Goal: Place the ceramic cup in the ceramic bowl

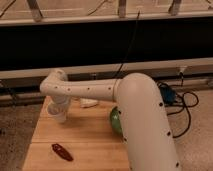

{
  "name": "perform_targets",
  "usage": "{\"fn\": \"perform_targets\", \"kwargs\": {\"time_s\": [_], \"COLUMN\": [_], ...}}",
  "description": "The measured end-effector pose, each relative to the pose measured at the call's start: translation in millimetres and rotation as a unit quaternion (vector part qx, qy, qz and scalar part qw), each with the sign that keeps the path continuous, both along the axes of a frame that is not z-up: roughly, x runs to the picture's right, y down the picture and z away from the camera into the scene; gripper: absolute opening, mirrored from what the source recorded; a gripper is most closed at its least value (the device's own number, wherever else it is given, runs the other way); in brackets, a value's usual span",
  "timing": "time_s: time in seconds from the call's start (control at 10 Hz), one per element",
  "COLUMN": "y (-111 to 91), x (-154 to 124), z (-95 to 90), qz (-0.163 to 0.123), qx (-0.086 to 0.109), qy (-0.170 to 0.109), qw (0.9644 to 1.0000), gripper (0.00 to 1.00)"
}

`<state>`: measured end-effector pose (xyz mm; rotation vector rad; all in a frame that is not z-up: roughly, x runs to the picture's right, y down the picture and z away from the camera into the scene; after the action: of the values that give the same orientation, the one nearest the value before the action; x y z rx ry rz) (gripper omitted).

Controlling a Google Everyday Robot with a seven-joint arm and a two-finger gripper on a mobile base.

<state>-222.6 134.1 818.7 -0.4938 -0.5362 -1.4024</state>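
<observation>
Nearest, at the front left of the wooden surface (85, 145), lies a dark red object (62, 152). Farther back on the right, the green ceramic bowl (114, 123) shows partly from behind the thick white arm (142, 125). At the far left the gripper (59, 111) hangs directly over the white ceramic cup (60, 119), well apart from the bowl. Whether the gripper holds the cup cannot be told; a small white object (90, 103) lies beyond.

Gripper (59, 107) at back-left of table (85, 136), directly over cup (60, 118). Bowl (114, 123) at right edge, partly behind arm (90, 90). Small item (89, 103) at back, between cup and bowl. Second item (62, 151) front-left.
</observation>
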Motion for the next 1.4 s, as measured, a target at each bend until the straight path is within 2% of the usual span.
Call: {"fn": "perform_targets", "kwargs": {"time_s": [0.3,0.4,0.6,1.0,1.2,1.4], "y": [-16,-17,-16,-28,-32,-36], "x": [27,28,29,73,76,94], "z": [-19.2,-22.8,-23.5,-34.7,-39.0,-42.8], "qz": [0.007,0.01,0.019,0.042,0.051,0.061], "qx": [0.007,0.006,0.007,0.016,0.019,0.022], "qy": [0.013,0.01,0.005,0.013,0.012,0.016], "qw": [0.9999,0.9999,0.9998,0.9989,0.9985,0.9978], "gripper": [0.0,0.0,0.0,0.0,0.0,0.0]}}
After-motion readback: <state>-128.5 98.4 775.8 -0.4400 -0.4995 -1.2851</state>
